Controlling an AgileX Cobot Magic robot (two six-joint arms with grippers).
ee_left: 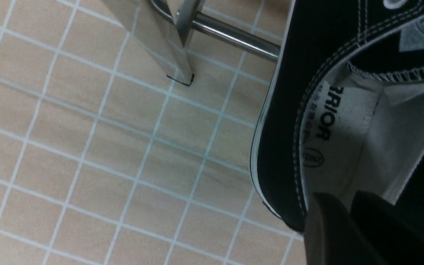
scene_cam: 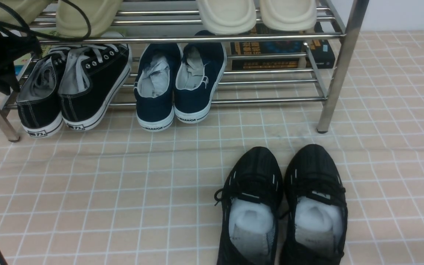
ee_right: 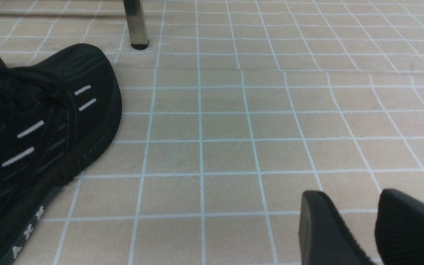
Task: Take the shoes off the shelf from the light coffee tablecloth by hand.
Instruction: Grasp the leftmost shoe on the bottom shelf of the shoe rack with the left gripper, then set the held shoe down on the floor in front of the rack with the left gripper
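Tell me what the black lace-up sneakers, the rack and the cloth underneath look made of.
Sneakers: probably matte black canvas, going by the white stitching, with white rubbery-looking sole bands. Rack: polished metal tubing, mirror-bright reflections, likely chromed. Cloth: beige with a printed white grid, softly creased; woven fabric or coated sheet, I can't tell.

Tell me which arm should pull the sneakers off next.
Left: the left gripper is at the heel of a sneaker on the shelf; the right gripper is over tablecloth beside the mesh shoes.
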